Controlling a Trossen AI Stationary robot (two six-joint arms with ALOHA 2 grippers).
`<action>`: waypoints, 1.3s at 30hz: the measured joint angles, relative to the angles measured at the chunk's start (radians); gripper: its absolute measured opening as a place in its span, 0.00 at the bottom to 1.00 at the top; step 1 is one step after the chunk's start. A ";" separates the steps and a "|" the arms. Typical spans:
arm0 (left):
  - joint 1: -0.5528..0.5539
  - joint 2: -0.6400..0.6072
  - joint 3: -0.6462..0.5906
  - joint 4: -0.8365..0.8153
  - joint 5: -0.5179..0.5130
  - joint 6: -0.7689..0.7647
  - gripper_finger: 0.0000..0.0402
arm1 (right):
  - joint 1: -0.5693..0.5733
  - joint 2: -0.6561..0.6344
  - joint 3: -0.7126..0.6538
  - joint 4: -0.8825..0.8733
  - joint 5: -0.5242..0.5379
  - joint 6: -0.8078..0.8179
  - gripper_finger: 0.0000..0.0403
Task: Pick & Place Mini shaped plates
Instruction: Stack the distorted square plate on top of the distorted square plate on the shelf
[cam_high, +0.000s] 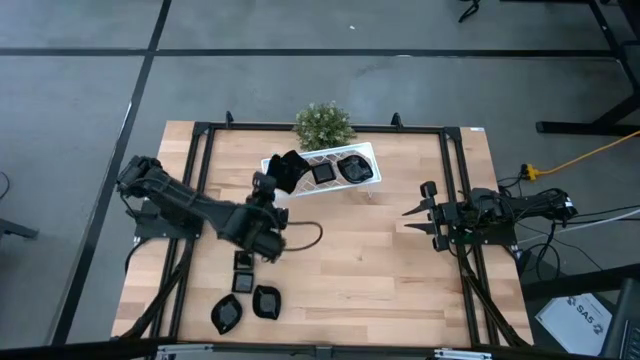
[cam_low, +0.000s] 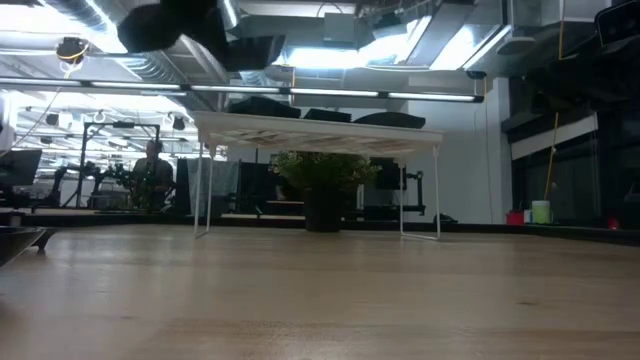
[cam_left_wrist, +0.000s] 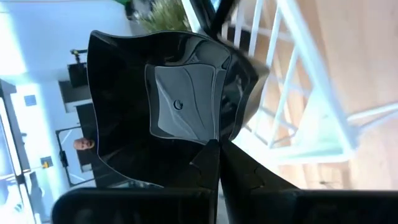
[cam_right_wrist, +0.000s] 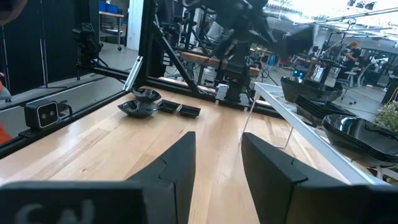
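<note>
Left gripper (cam_high: 281, 178) is clenching the edge of one mini plate (cam_left_wrist: 168, 102), a glossy black square-ish dish with wavy corners, pinched at one rim with the dish standing out ahead of the fingers. It is hanging over the near-left end of the white rack (cam_high: 368, 160), just beside the rack's rim. Ahead of the gripper, further along the rack top, two more black dishes (cam_high: 340, 169) are already lying. Beyond the rack, the green plant (cam_high: 323, 123) is sitting at the table's far edge.

Behind and below the left gripper, four more plates (cam_high: 248, 295) are waiting on the bare table, well apart from the rack.

Right gripper (cam_high: 415, 217) is idling off at the right side of the table, fingers spread and holding nothing.

Risks, as I judge them:
- The grip is on the rim only. The dish is slick, so it could pivot or slip out while being carried or lowered.
- The plate is close to the rack's edge. Released here, it could land half off the lattice and tip to the table.
- Coming down too near the dishes already placed could nudge or stack onto them.
- A tilted release could leave it rocking on the lattice.
</note>
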 joint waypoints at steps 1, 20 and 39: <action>0.018 0.000 0.000 0.000 0.007 0.030 0.00 | 0.000 0.000 0.000 0.000 0.000 0.000 0.32; 0.247 -0.141 -0.001 0.253 0.339 0.464 0.00 | 0.000 0.000 0.000 0.000 0.000 0.000 0.32; 0.433 -0.171 -0.007 0.329 0.640 0.721 0.00 | 0.000 0.000 0.000 0.000 0.000 0.000 0.32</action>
